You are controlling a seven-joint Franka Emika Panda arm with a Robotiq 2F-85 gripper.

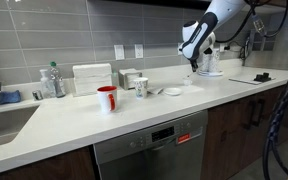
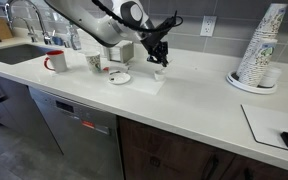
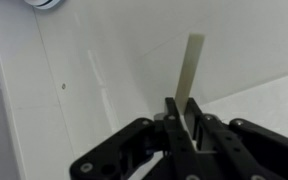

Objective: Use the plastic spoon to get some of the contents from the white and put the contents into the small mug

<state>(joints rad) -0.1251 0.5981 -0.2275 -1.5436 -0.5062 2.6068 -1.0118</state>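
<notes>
- We saw the gripper pinched narrow on the plastic spoon, whose pale handle jutted past the fingers.
- In an exterior view, it hung over the counter, near the white dish.
- The small mug stood between the red mug and that dish, apart from the gripper.

Gripper pinching plastic spoon is hovering over a white sheet on the counter; a small white cup is standing right by the spot under it. White dish is lying near, with small mug and red mug standing beyond it, gaps between all three. Box is blocking the wall side. Cup stack is standing well apart the opposite way, leaving a wide lane.
</notes>
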